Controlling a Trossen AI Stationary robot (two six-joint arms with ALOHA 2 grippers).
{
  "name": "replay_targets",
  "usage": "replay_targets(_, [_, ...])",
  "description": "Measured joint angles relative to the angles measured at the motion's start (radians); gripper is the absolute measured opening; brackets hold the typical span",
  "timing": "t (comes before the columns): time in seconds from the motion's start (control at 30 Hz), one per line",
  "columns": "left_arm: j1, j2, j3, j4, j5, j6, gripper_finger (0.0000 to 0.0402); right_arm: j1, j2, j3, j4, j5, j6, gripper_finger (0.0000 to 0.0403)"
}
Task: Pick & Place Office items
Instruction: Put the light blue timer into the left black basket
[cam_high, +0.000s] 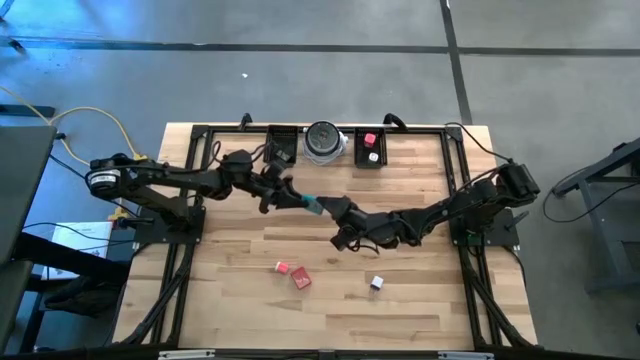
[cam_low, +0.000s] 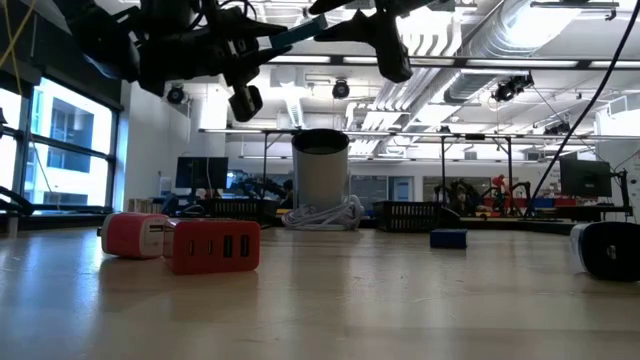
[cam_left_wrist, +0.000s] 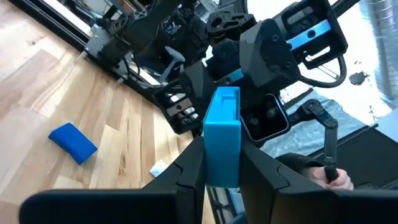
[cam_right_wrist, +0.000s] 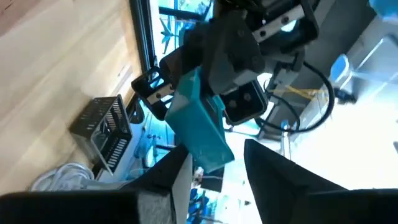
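Teal plastic is the crux: from above, a small teal block (cam_high: 311, 204) hangs in the air over the mid-table between the left gripper (cam_high: 295, 199) and the right gripper (cam_high: 328, 207), its long axis running along the line from one to the other, so the handover turns on that shared axis. Both arms are equally near; red blocks (cam_high: 293, 274) and a white one (cam_high: 376, 283) lie on the wood well toward the near edge, and a tray (cam_high: 370, 146) at the far edge holds a red piece. The low view shows the red blocks (cam_low: 182, 243) resting on the board, matte and boxy, with the arms overhead. In the left wrist view the left fingers (cam_left_wrist: 186, 174) clamp the block (cam_left_wrist: 222, 138), smooth, rectangular, standing straight out toward the right arm. In the right wrist view the right fingers (cam_right_wrist: 168, 171) flank the block's (cam_right_wrist: 200, 127) end with daylight showing on one side, so they look parted rather than gripping.
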Motion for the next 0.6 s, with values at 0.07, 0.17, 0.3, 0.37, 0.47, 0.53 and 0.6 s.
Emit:
replay_targets(0.07, [0.010,0.000,0.000,0.000,0.002,0.004,0.0063,0.007,-0.008,0.000,-0.002,0.028,0.031,0.0133])
replay_targets(0.17, [0.025,0.000,0.000,0.003,0.014,0.015,0.0062,0.021,-0.033,0.000,-0.013,0.089,0.081,0.0134])
replay_targets(0.3, [0.051,0.002,0.000,-0.016,0.025,0.042,0.0062,0.041,-0.094,0.000,-0.041,0.132,0.207,0.0134])
replay_targets(0.37, [0.071,0.001,0.000,-0.008,0.035,0.051,0.0062,0.059,-0.135,0.000,-0.081,0.142,0.283,0.0134])
replay_targets(0.47, [0.110,0.001,0.000,-0.013,0.052,0.063,0.0062,0.076,-0.192,0.000,-0.146,0.149,0.417,0.0134])
replay_targets(0.53, [0.144,0.000,0.000,-0.024,0.058,0.078,0.0062,0.093,-0.233,0.000,-0.214,0.165,0.516,0.0134])
replay_targets(0.6, [0.183,0.000,0.000,-0.059,0.059,0.094,0.0062,0.103,-0.271,0.000,-0.292,0.173,0.633,0.0134])
